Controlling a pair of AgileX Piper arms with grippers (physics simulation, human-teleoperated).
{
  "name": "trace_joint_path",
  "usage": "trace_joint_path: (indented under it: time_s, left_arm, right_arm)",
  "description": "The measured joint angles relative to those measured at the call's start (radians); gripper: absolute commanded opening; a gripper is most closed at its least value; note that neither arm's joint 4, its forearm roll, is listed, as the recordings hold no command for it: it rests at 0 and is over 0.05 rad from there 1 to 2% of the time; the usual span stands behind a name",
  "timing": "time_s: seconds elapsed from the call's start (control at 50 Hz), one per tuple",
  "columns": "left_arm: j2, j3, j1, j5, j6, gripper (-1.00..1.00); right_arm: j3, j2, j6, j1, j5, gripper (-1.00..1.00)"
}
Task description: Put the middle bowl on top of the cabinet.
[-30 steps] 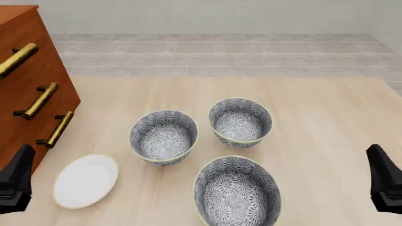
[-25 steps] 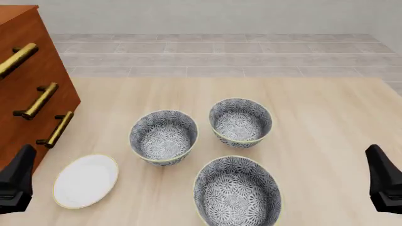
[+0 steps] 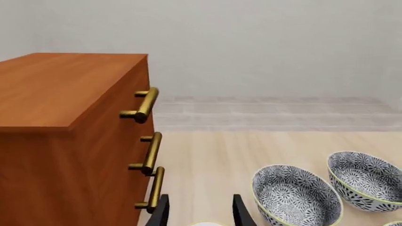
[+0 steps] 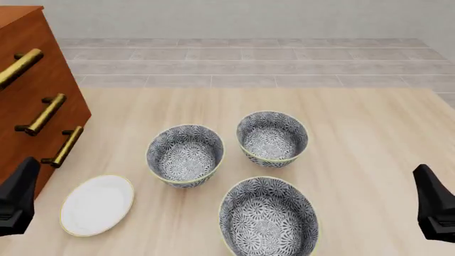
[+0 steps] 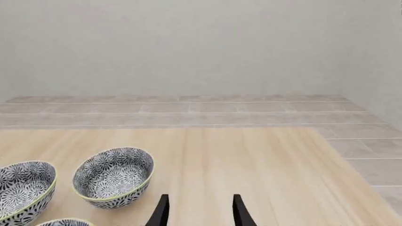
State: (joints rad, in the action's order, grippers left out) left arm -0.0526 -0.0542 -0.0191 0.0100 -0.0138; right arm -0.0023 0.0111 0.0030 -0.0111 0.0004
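Three deep bowls with a black-and-white floral pattern stand in a triangle on the table. One is to the left point(image 4: 185, 154), one at the back right point(image 4: 272, 138), and one nearest me point(image 4: 269, 217). The left one lies between the other two in depth, so I take it as the middle bowl point(image 3: 295, 195) point(image 5: 22, 188). The reddish-brown cabinet point(image 4: 29, 96) point(image 3: 63, 94) with brass handles stands at the far left. My left gripper point(image 4: 16, 205) point(image 3: 199, 213) is open near the cabinet's front corner. Open and apart from the bowls at the right edge is my right gripper point(image 4: 433, 210) point(image 5: 197, 213).
A flat white plate point(image 4: 97, 204) with a yellow rim lies between the cabinet and the left bowl. Beyond the wooden table point(image 4: 370, 122) is a tiled floor and a pale wall. The cabinet's top point(image 3: 56, 84) is bare.
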Motion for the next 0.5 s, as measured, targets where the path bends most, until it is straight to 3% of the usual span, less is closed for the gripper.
trace_joint_path:
  time_s: [0.5]
  left_arm:
    - [-0.218, -0.130, -0.091, -0.006, -0.005, 1.00]
  right_arm:
    - [0.001, 0.013, 0.005, -0.008, -0.010, 1.00]
